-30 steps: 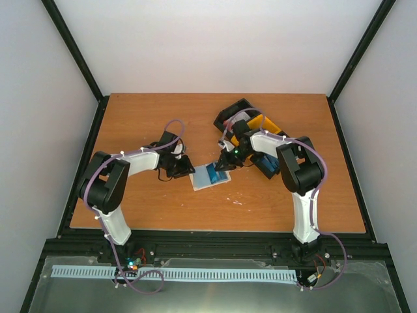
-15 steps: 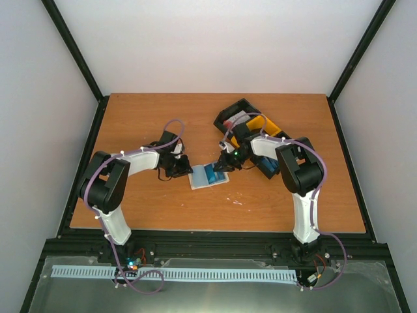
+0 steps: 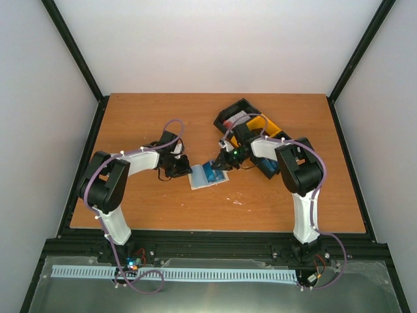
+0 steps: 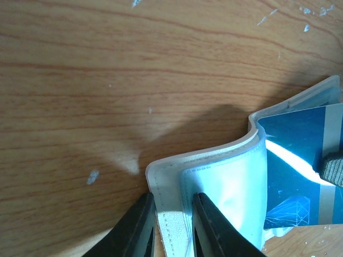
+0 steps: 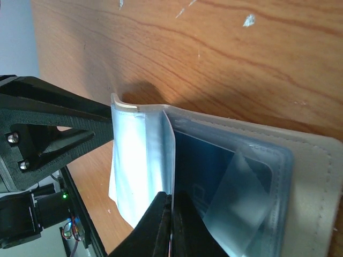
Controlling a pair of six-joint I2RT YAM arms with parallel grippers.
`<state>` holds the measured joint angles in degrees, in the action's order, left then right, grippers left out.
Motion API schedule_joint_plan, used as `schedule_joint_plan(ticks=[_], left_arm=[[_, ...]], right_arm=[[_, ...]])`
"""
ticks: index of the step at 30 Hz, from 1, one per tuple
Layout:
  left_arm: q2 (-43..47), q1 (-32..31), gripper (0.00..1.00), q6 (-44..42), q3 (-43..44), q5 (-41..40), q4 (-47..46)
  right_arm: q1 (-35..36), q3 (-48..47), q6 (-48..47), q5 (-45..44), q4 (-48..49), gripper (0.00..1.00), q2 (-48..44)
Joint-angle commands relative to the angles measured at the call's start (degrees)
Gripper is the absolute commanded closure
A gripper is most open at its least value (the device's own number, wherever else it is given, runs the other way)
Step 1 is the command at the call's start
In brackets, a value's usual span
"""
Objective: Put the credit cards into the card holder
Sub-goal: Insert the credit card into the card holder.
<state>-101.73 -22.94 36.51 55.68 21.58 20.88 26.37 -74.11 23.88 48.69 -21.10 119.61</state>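
The card holder lies open on the table between my grippers, beige outside with pale blue-grey clear sleeves. My left gripper is closing on its left flap; in the left wrist view the gripper straddles the stitched edge of the card holder. A blue credit card lies in the right half. My right gripper is shut on an upright clear sleeve; in the right wrist view the gripper pinches that sleeve next to the pocketed blue card.
A black bin and a yellow bin stand behind the right arm, with a dark blue object under its forearm. The left gripper's black body fills the left of the right wrist view.
The right gripper has shifted slightly left and away with the sleeve, and the card holder has slid a little left. The left arm has barely moved.
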Motion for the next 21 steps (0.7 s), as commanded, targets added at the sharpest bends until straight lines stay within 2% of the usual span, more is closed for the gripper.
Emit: schedule_joint_plan(ticks=[1, 6, 17, 21], left_arm=[[-1.0, -0.8, 0.80, -0.3, -0.2, -1.7, 3.2], [-0.7, -0.7, 0.80, 0.7, 0.0, -4.3, 5.1], [-0.8, -0.7, 0.80, 1.7, 0.1, -5.9, 6.9], [-1.2, -0.7, 0.83, 2.7, 0.5, -7.2, 8.4]], right_arm=[[1.8, 3.0, 1.9, -0.8, 4.6, 0.97, -1.0], [1.8, 7.7, 2.6, -3.4, 8.9, 0.97, -5.2], [1.8, 11.9, 5.7, -3.1, 15.3, 0.97, -7.3], [1.8, 14.4, 6.5, -0.9, 20.3, 0.97, -8.8]])
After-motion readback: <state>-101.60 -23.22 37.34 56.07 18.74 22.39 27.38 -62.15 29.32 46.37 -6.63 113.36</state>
